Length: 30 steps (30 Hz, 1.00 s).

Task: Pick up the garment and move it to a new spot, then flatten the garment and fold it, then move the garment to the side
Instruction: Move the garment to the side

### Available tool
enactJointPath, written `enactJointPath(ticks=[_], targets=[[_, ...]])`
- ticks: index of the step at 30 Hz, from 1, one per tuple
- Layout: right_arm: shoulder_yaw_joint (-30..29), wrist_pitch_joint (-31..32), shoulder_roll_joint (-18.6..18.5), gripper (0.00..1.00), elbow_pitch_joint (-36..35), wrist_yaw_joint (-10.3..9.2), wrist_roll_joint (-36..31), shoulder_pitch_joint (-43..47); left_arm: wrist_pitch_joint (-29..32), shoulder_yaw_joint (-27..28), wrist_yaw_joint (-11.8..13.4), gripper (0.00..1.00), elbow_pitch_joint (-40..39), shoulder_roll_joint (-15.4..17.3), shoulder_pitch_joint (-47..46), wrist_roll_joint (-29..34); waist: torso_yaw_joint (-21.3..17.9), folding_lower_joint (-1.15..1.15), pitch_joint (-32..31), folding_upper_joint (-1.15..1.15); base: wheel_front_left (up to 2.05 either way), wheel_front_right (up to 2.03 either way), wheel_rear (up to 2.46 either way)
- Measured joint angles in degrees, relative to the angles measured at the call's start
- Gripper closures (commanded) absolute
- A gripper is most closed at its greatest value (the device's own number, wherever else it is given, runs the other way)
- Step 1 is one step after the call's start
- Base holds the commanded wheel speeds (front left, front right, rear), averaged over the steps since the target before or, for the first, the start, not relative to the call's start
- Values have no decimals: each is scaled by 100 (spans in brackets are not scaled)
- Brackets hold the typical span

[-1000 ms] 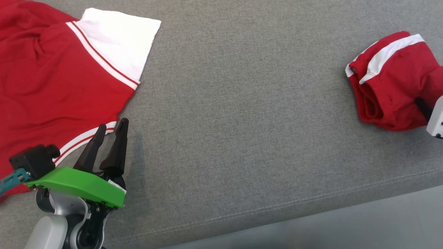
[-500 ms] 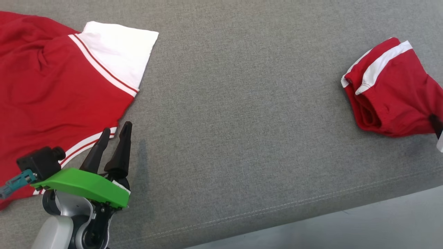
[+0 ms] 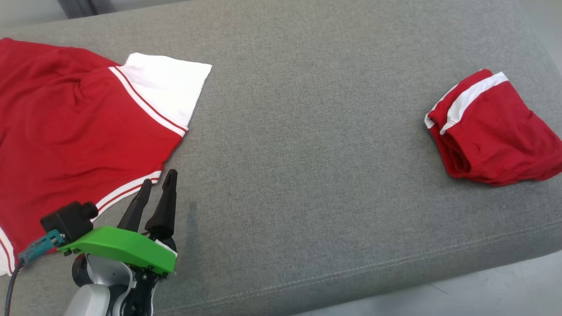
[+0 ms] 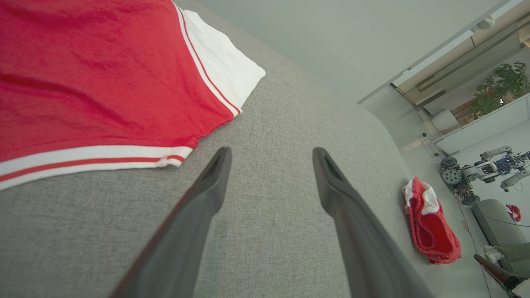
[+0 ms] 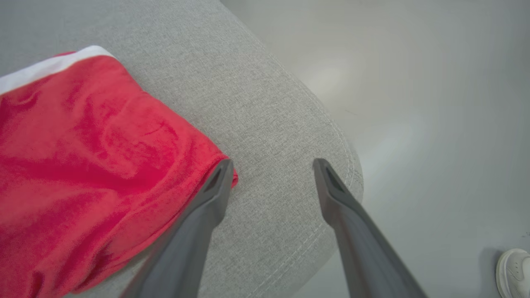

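Far left first: a spread-out red shirt (image 3: pixel 66 131) with a white sleeve (image 3: pixel 169 87) lies flat on the grey cushion (image 3: pixel 307 153), off to the left of and ahead of my left gripper (image 3: pixel 159 177). Its striped white-and-red hem (image 4: pixel 83 161) ends in a corner just beside my left fingertip, and in my left wrist view there's a sliver of bare grey between the two. That gripper is released, fingers spread wide, with only cushion fabric between them.

Moving right, it's a long stretch of bare cushion, so the two garments sit well apart.

Then the folded red garment (image 3: pixel 487 131), the one I'm working on. It's bunched into a compact bundle with a white band (image 3: pixel 470 94) along its far edge, resting on the cushion far to the right of my left gripper. In my right wrist view it's on the left side of my right gripper (image 5: pixel 272 163), its near corner right at my left fingertip. Can't tell if it actually touches. The right gripper is let go too, fingers wide apart over the cushion's rounded corner, gripping nothing.

Right of those fingers is pale floor (image 5: pixel 414 82), with a white shoe (image 5: pixel 513 271) at the bottom corner.
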Motion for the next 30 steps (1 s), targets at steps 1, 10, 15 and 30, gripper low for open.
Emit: enactJointPath(ticks=[1,10,15,30], targets=[[-34,-140,48,0,-99,-1,8,26,-40,3,0,0,43,-11,19,-1,14,0,-50,0,0,0,0],[252,-1452,111,0,-1148,0,-735,537,-342,64,-4,0,400,-126,322,-3,161,0,-580,0,0,0,0],[366,-1909,465,0,-1728,0,-922,784,-503,42,-62,0,548,-86,524,101,247,0,-921,0,0,0,0],[464,-1963,1292,0,-2326,0,-1881,2228,-1100,-187,-197,0,839,447,915,1212,634,0,-1573,0,0,0,0]])
